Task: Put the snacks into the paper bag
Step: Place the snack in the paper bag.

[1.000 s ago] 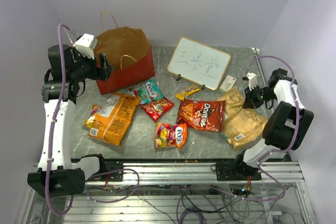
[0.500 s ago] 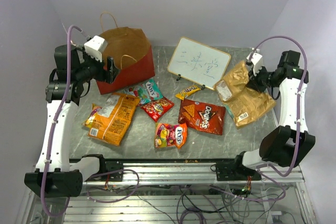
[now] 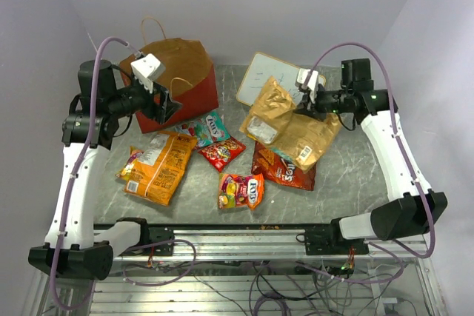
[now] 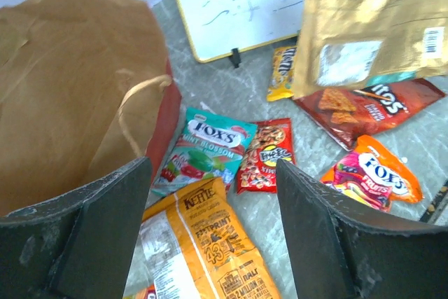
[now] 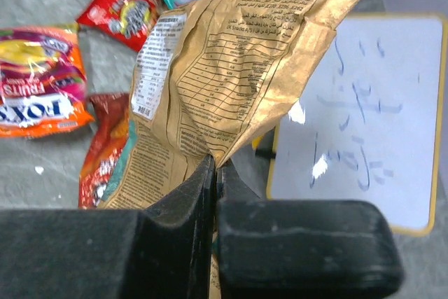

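Tan chip bag hangs above worktop [image 3: 355,175], pinched at a top edge by R tool [image 3: 306,95], jaws clenched flat on the foil. Looks like 1 large packet, creased where gripped. Long axis runs down-left from tool. Paper bag [image 3: 189,105] stands far-left, mouth open upward, so load must go left past whiteboard [image 3: 259,72]. L tool [image 3: 166,106] is nearer, just by bag's front wall, spread, holding nothing. Whiteboard half hidden behind packet; Doritos [image 3: 285,172] partly covered. Bag's bottom not visible.
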Controlling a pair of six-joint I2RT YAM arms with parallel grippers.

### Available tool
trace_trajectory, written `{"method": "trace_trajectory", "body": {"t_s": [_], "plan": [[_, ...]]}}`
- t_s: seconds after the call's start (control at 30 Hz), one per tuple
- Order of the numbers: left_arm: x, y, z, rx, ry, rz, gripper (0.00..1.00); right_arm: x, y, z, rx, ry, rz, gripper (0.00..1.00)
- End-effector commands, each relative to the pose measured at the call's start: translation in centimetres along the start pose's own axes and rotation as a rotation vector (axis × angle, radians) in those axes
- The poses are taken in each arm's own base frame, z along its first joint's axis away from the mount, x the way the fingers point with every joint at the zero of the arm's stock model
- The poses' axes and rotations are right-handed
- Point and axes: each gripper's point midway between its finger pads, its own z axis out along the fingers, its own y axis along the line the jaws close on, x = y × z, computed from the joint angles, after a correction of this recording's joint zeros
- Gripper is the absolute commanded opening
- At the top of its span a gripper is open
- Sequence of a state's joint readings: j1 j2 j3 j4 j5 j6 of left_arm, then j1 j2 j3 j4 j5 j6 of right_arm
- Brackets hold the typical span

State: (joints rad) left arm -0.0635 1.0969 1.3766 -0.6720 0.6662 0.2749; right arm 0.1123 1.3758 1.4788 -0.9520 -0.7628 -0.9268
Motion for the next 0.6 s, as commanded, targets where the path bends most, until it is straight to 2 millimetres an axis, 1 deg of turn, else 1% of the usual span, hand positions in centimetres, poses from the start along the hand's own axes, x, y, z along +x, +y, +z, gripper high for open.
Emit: {"method": "trace_trajectory", "body": {"t_s": [0.0,0.1,0.13,0.27,0.33,0.4,0.47,0.57], "plan": [[-1.9,-2.4,0.4,0.143,-0.037,0.047,0.82,-6.7,0.4,0.9,-0.008,-0.171,-0.135,0.0],[-2.7,-3.1,1.3,0.198,-0.053,0.032,0.81,-8.7,1.8,2.7,-0.074,-0.201,-0.179,0.0],[-2.9,-3.3,1.6,0.216,-0.054,0.031,0.8,-9.4,2.1,3.0,-0.091,-0.21,-0.195,0.0],[-3.9,-4.3,3.0,0.286,-0.043,0.033,0.8,-11.2,3.8,4.6,-0.151,-0.217,-0.249,0.0],[-3.8,-4.9,3.7,0.327,-0.026,0.012,0.8,-12.1,4.6,5.3,-0.172,-0.222,-0.274,0.0],[-3.4,-5.7,4.5,0.378,-0.012,-0.027,0.81,-12.8,5.3,5.8,-0.187,-0.225,-0.295,0.0],[-3.0,-6.8,5.1,0.431,-0.007,-0.052,0.82,-13.9,6.7,6.4,-0.217,-0.237,-0.322,0.0],[-2.8,-8.3,5.6,0.485,-0.005,-0.036,0.87,-14.8,8.0,7.2,-0.245,-0.236,-0.348,0.0]]}}
